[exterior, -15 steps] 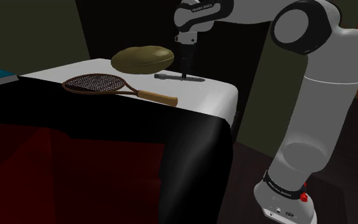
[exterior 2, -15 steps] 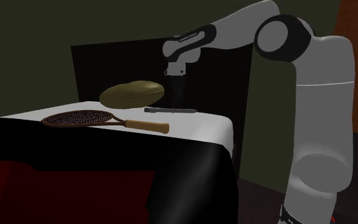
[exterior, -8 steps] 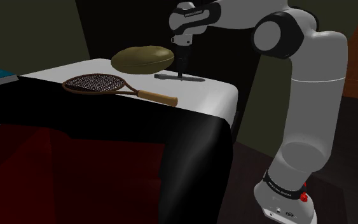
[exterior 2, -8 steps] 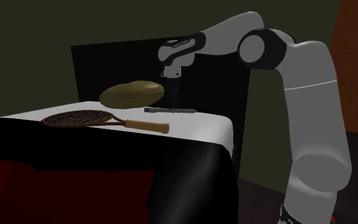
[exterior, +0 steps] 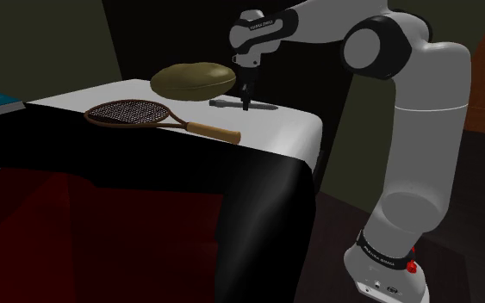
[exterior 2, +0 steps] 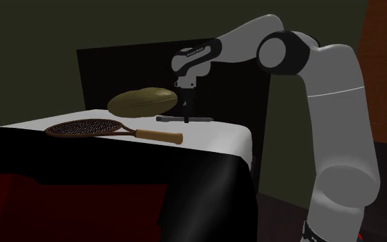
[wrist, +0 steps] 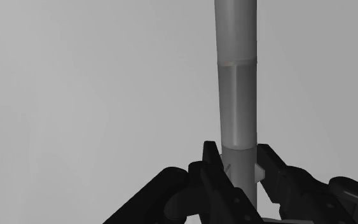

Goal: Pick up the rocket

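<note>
Lower now vs. half a sec ago, narrow claw [wrist: 236,153] is squeezing thin grey rocket [wrist: 238,76]; rocket is lying on white table [exterior: 275,129] by brown ball [exterior: 193,79].

Rocket [wrist: 238,95] cut short at both ends
Its far end runs past the wrist view's edge; the pincer [wrist: 238,159] hides its near end.
</note>
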